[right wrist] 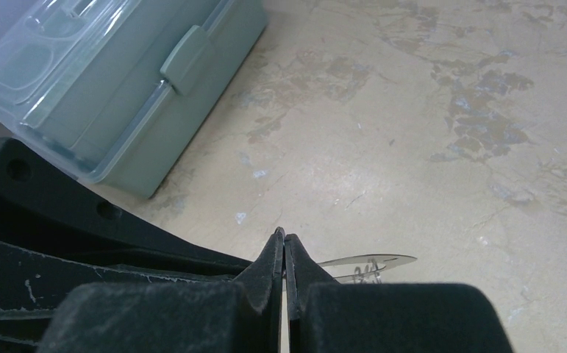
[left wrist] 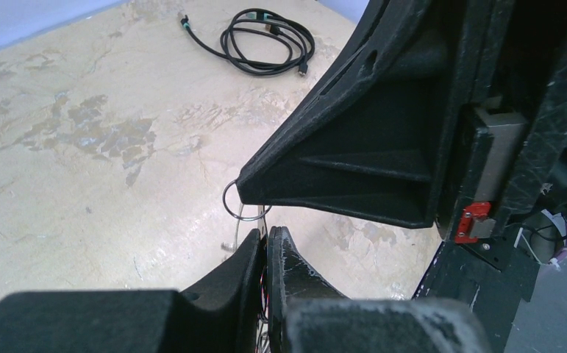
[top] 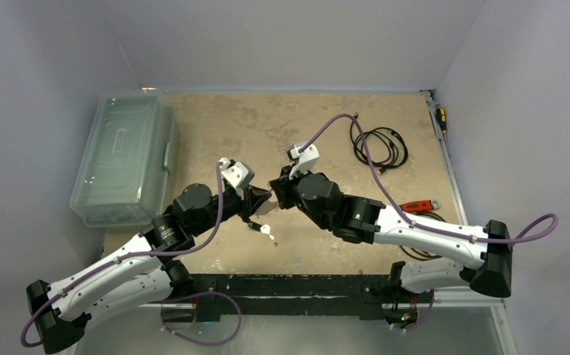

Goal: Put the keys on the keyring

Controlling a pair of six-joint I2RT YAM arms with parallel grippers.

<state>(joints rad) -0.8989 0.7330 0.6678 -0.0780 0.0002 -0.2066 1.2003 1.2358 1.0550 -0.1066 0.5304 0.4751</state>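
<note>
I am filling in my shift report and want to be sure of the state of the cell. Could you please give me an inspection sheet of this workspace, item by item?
Surface: table, beige and mottled.
Job's things: keyring held where the two grippers meet; keys just below the left one, but whether they are on the ring cannot be told.
Clutter: lidded clear box at the left; red-handled wrench at the right; yellow-and-black tool at the right edge.
Grippers: left gripper shut, what it pinches is hidden; right gripper shut on the keyring.
Cables: coiled black cable on the table; purple cables along both arms.
Surroundings: plain pale walls.
</note>
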